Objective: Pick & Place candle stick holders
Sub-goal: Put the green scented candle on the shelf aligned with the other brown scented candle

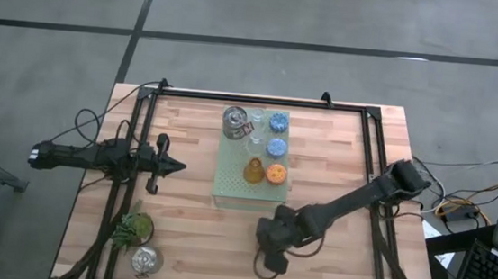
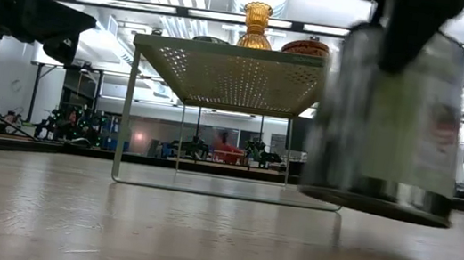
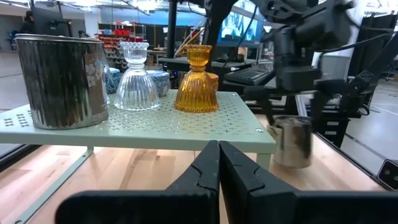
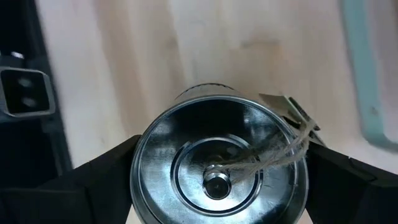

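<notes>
The right hand [image 4: 217,180] gripped a shiny silver candle stick holder [image 4: 217,168] across its round body, fingers spread wide on either side, which suited a wide cup that would slip from a narrower pinch. In the high view this sat in the lower middle of the frame, just below the pale green perforated board [image 1: 227,187]. In the low view the holder's base seemed to hang just clear of the table [image 1: 195,234], though the blur there made that uncertain. The board stood on thin legs as a raised shelf and carried another silver holder [image 1: 235,120], two blue ones [image 1: 279,121], an amber one [image 1: 253,170], an orange one [image 1: 276,173] and clear glass ones [image 1: 255,144], so it looked like the collecting place. A third silver holder [image 1: 145,260] stood at the lower left beside a leafy sprig [image 1: 134,228]. The left hand [image 1: 177,164] waited at centre left, closed on nothing.
</notes>
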